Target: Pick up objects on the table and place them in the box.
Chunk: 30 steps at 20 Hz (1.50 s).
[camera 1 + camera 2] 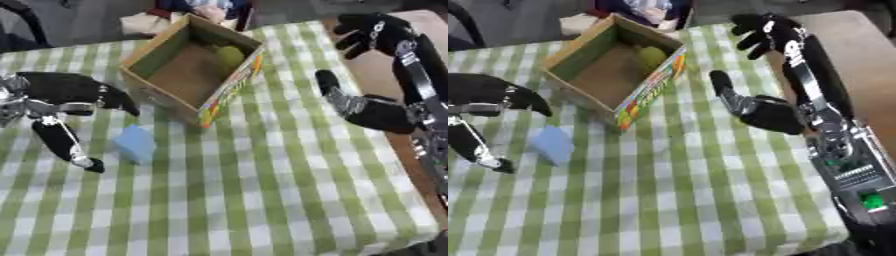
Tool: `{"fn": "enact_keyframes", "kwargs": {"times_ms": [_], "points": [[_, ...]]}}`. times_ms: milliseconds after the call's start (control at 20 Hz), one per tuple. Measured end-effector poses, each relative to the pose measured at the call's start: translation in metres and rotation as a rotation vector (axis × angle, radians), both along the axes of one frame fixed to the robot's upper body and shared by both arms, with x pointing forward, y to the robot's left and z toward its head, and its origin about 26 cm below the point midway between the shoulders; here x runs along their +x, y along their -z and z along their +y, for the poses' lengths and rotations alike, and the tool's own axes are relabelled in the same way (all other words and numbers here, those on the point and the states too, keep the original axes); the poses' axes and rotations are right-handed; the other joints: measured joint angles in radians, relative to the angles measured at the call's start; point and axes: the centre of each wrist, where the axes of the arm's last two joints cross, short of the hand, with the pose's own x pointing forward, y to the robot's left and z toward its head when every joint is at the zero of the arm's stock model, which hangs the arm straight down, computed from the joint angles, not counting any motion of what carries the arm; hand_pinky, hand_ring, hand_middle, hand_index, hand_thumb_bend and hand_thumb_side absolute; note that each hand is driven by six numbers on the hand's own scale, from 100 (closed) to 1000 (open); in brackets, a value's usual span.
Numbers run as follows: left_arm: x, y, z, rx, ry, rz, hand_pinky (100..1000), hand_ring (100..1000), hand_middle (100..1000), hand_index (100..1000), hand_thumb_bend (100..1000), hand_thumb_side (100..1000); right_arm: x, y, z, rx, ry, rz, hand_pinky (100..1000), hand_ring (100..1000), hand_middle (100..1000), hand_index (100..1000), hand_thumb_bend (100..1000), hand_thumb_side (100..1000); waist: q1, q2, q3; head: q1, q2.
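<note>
One pale blue block (136, 144), soft-edged and boxy, lies on the green-and-white checked tablecloth (262, 190) just in front of the cardboard box (229, 90), near its front corner. Inside the open box, a yellow-green rounded fruit (229, 55) sits against the far wall. Beside the block, the left hand (61, 107) hovers with fingers spread, holding nothing. To the box's right, the right hand (767, 107) is open too, empty.

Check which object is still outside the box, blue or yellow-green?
The light blue block. It lies on the checked tablecloth beside the left hand, in front of the cardboard box. The yellow-green object already sits inside it.
</note>
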Motion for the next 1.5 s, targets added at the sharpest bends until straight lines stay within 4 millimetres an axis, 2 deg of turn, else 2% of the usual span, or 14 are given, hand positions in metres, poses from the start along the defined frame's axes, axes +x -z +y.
{"fn": "enact_keyframes", "kwargs": {"times_ms": [950, 1150, 1300, 1500], "points": [[0.028, 0.041, 0.001, 0.034, -0.048, 0.035, 770, 834, 851, 929, 608, 383, 0.0, 0.0, 0.0, -0.003, -0.004, 0.001, 580, 661, 704, 855, 271, 379, -0.004, 0.0, -0.001, -0.004, 0.0], [0.032, 0.047, -0.003, 0.009, -0.033, 0.042, 757, 804, 802, 879, 573, 364, 0.0, 0.0, 0.0, -0.003, -0.004, 0.001, 579, 660, 704, 855, 269, 380, -0.004, 0.0, -0.003, -0.004, 0.0], [0.033, 0.05, -0.006, -0.022, -0.01, 0.044, 732, 748, 687, 771, 481, 334, 0.0, 0.0, 0.0, -0.003, -0.004, 0.001, 579, 660, 704, 855, 268, 379, -0.004, 0.001, -0.005, -0.004, 0.0], [0.033, 0.049, -0.007, -0.061, 0.017, 0.038, 732, 748, 687, 771, 481, 334, 0.0, 0.0, 0.0, -0.003, -0.004, 0.002, 579, 660, 704, 855, 268, 379, -0.004, 0.001, -0.006, -0.004, 0.0]]}}
